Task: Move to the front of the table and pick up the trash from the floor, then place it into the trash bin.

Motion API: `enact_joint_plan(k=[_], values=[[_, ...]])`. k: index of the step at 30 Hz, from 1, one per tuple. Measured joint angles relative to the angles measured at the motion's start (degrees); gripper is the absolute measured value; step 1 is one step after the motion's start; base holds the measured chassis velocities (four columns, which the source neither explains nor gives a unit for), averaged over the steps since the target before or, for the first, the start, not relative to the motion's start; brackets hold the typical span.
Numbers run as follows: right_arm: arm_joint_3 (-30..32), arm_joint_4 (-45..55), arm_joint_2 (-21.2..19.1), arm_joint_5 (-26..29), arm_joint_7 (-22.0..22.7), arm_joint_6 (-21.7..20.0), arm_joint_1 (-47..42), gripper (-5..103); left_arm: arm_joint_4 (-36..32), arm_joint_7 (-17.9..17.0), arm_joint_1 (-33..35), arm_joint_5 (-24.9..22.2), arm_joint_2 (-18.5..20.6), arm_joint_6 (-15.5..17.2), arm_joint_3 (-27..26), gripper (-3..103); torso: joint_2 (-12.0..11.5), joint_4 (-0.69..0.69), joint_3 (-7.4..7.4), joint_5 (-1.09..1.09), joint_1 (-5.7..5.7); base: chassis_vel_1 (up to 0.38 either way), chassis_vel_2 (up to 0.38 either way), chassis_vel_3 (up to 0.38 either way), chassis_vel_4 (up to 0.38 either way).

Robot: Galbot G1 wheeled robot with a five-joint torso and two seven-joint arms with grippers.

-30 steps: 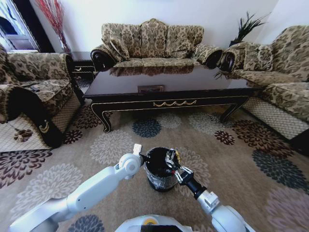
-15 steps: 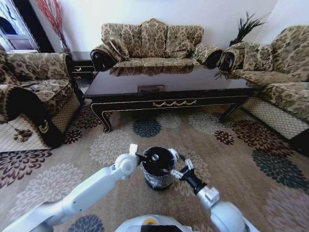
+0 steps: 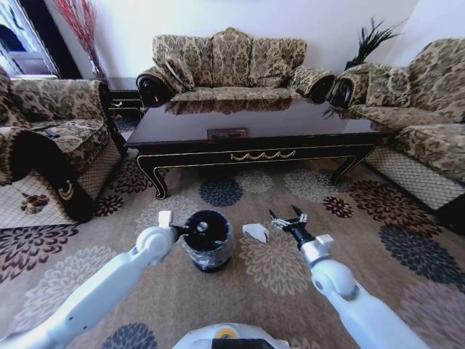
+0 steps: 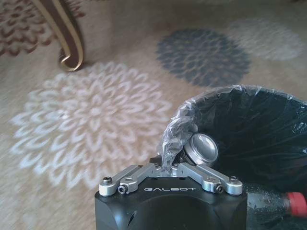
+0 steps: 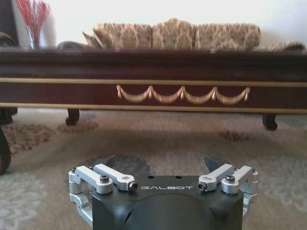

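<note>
1. Right gripper [image 3: 288, 218]: jaws spread wide and empty, held low over the carpet, facing the table [image 3: 247, 131].
2. Left gripper [image 3: 176, 232]: fingers pinched shut on the rim of the trash bin [image 3: 206, 240], clamping the liner bag [image 4: 180, 129] at the edge.
3. Trash on the floor: a crumpled white paper piece [image 3: 255, 231] lies on the carpet between the bin and the right gripper, just beside the gripper's fingertips.
4. Trash in the bin: a small round shiny object [image 4: 201, 148] and a red-capped bottle [image 4: 295, 203] sit inside.
5. Progress, as a judgement: the robot stands in front of the table, two items are binned, and the paper remains to be picked up and dropped in.
6. Limits: the bottle is cut off at the left wrist view's edge; the bin floor is dark, so further contents cannot be told.
</note>
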Motion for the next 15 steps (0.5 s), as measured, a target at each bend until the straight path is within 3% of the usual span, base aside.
enact_joint_plan(k=[6, 15], values=[[-6.79, -11.88, 2.95, 0.08, 0.1, -0.53, 8.57, 100, 0.34, 0.84, 4.43, 0.95, 0.38, -0.41, -3.97, 4, 0.0, 0.01, 0.0, -0.01, 0.0, 0.0, 0.0, 0.0, 0.0], [-11.51, -27.89, 8.78, -0.52, -1.39, 0.47, 15.11, 100, -0.4, 0.75, 5.15, 1.2, -0.67, -0.84, -4.2, 4, 0.0, -0.01, 0.0, 0.0, 0.0, 0.0, 0.0, 0.0, 0.0]])
